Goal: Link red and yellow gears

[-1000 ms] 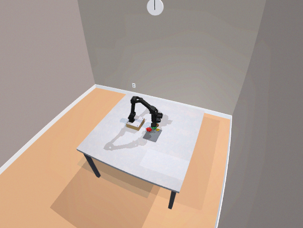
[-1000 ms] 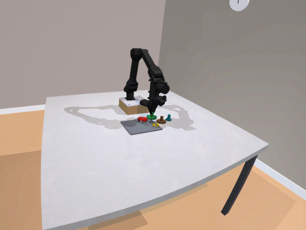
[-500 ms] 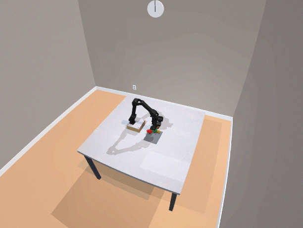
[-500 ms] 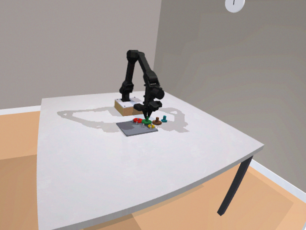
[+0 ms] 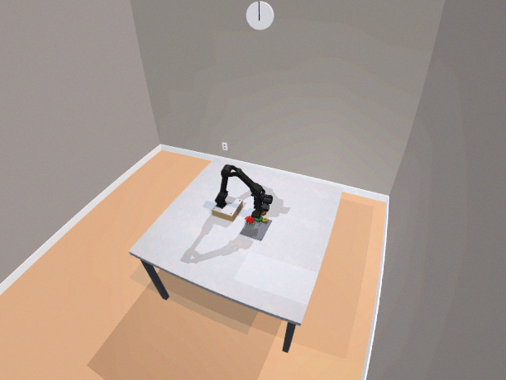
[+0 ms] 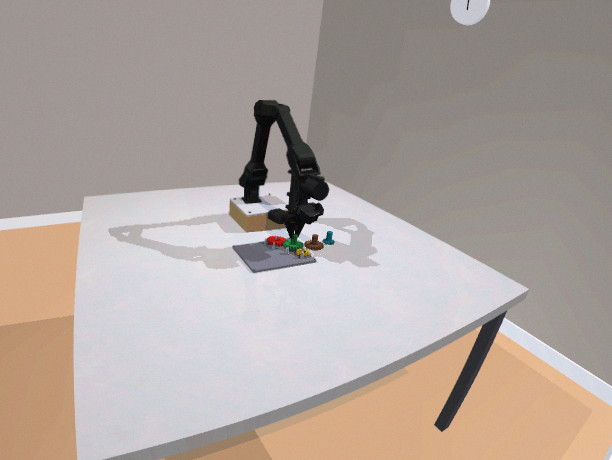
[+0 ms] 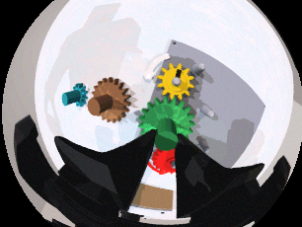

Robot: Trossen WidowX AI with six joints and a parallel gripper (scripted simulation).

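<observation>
My gripper (image 6: 295, 237) (image 7: 166, 134) is shut on the handle of the green gear (image 6: 293, 245) (image 7: 165, 115). The green gear is over the grey board (image 6: 257, 262) (image 7: 232, 99) between the red gear (image 5: 250, 220) (image 6: 275, 241) (image 7: 163, 162) and the yellow gear (image 5: 264, 220) (image 6: 306, 253) (image 7: 173, 88). I cannot tell whether it sits flat or what peg is under it. It covers part of the red gear in the wrist view. The brown gear (image 6: 314, 245) (image 7: 111, 101) and the small teal gear (image 6: 328, 239) (image 7: 76, 96) stand on the table beside the board.
Bare pegs stick up on the board's right part in the wrist view, one beside the yellow gear (image 7: 198, 68), one by the middle (image 7: 207, 112). A white arrow (image 7: 155, 62) lies beside the yellow gear. The arm's base block (image 5: 225, 213) (image 6: 247, 220) stands behind the board.
</observation>
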